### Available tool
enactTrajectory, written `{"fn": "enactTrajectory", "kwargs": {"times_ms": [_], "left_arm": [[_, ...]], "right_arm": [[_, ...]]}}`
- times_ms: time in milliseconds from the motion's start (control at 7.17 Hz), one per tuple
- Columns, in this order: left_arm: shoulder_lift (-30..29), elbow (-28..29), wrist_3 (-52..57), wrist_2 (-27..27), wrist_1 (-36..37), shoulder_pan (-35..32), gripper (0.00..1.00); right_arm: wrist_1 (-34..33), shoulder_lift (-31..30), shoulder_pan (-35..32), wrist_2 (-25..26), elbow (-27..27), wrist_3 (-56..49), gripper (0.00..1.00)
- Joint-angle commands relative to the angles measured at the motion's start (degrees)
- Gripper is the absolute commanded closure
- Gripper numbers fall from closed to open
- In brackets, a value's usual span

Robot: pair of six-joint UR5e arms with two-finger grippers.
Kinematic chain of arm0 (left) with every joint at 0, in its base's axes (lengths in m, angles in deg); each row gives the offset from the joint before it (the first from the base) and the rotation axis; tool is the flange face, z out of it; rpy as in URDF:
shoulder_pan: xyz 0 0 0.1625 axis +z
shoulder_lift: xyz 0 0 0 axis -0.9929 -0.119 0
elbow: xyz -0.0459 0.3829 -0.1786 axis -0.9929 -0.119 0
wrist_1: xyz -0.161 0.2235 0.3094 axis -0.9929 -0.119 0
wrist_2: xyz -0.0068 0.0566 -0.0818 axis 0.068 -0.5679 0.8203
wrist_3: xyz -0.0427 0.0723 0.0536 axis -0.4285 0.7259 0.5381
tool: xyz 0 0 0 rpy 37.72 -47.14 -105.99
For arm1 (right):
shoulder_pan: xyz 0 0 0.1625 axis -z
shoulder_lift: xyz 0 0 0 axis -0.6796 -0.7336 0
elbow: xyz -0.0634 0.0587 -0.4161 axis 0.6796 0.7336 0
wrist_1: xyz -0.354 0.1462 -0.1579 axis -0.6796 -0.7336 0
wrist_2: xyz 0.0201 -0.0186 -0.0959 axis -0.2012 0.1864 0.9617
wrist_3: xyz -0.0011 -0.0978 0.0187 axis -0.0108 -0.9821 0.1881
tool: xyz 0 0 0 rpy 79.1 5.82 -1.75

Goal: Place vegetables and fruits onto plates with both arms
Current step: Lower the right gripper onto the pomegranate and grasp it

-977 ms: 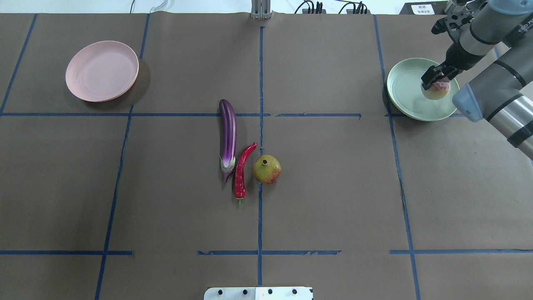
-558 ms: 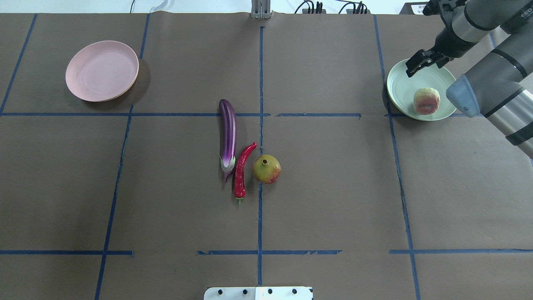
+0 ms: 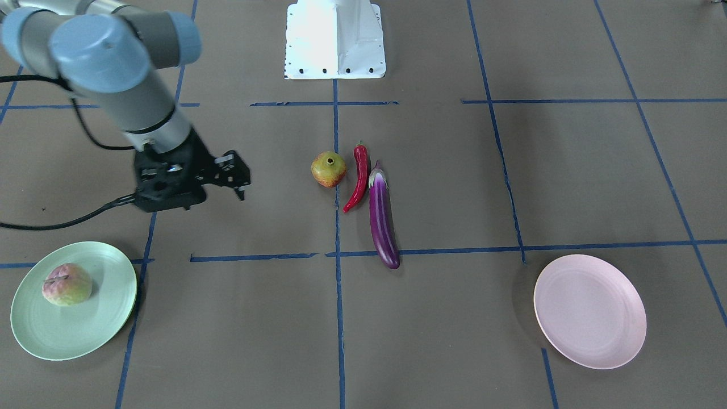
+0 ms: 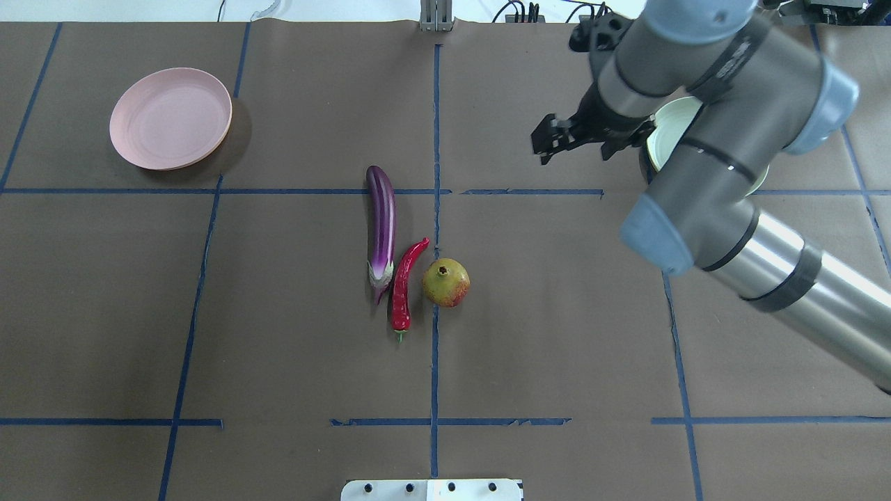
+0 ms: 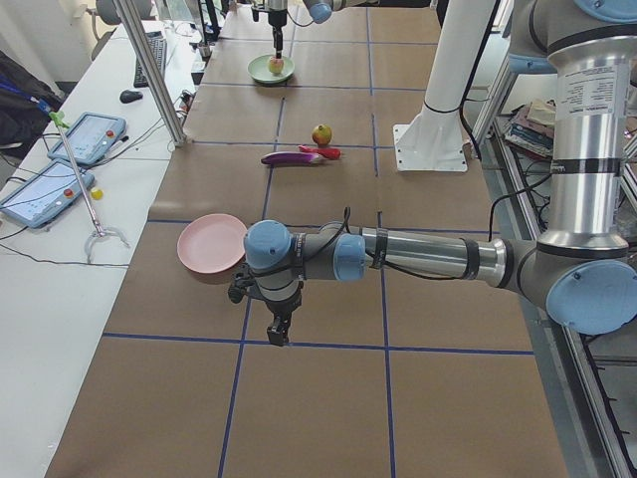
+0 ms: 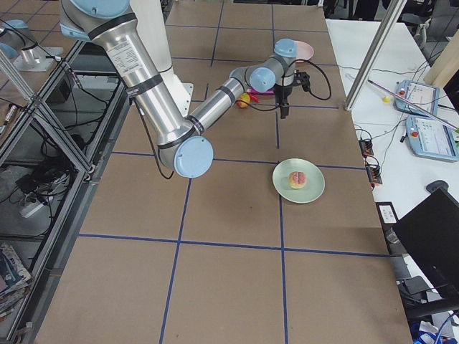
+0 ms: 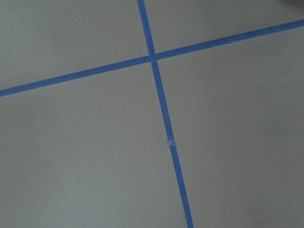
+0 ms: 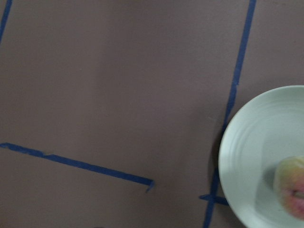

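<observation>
The pale pink-green fruit (image 3: 66,284) lies on the mint green plate (image 3: 34,341), also in the right wrist view (image 8: 292,192). My right arm hides most of that plate (image 4: 672,125) from overhead. My right gripper (image 4: 545,147) is open and empty, above bare table between the plate and the centre group. The purple eggplant (image 4: 381,226), red chili (image 4: 404,285) and yellow-green and red fruit (image 4: 446,282) lie together at the table's centre. The pink plate (image 4: 170,118) is empty. My left gripper (image 5: 279,334) hovers over the table beside the pink plate; I cannot tell if it is open.
Blue tape lines (image 4: 436,139) grid the brown table cover. The white robot base (image 3: 335,40) stands at the table's edge. A metal post (image 4: 436,17) stands at the far edge. Side desks with tablets (image 5: 85,134) run along the far side.
My right gripper let go of the pink-green fruit onto the mint plate, rose, and swung left away from the plate toward the table's middle.
</observation>
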Motion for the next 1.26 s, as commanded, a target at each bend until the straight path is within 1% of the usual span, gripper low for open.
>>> {"fn": "enactTrajectory", "kwargs": {"times_ms": [0, 140, 279, 837, 977, 1116], "left_arm": [[-0.07, 0.0, 0.0, -0.03, 0.0, 0.06, 0.0], [-0.07, -0.09, 0.0, 0.05, 0.0, 0.06, 0.0], [-0.07, -0.09, 0.0, 0.05, 0.0, 0.06, 0.0], [-0.07, 0.09, 0.0, -0.03, 0.0, 0.06, 0.0], [-0.07, 0.09, 0.0, -0.03, 0.09, 0.06, 0.0], [-0.07, 0.09, 0.0, -0.03, 0.0, 0.06, 0.0]], "right_arm": [[-0.23, 6.87, 11.95, 12.05, 3.6, 13.02, 0.0], [-0.23, 9.6, 14.95, 15.66, 7.63, 14.81, 0.0], [-0.23, 10.76, 16.63, 17.96, 10.02, 15.08, 0.0], [-0.49, 10.07, 19.54, 18.59, 11.88, 14.3, 0.0], [-0.4, 10.41, 19.9, 18.77, 13.28, 14.3, 0.0], [-0.4, 10.42, 19.99, 18.86, 13.56, 14.21, 0.0]]}}
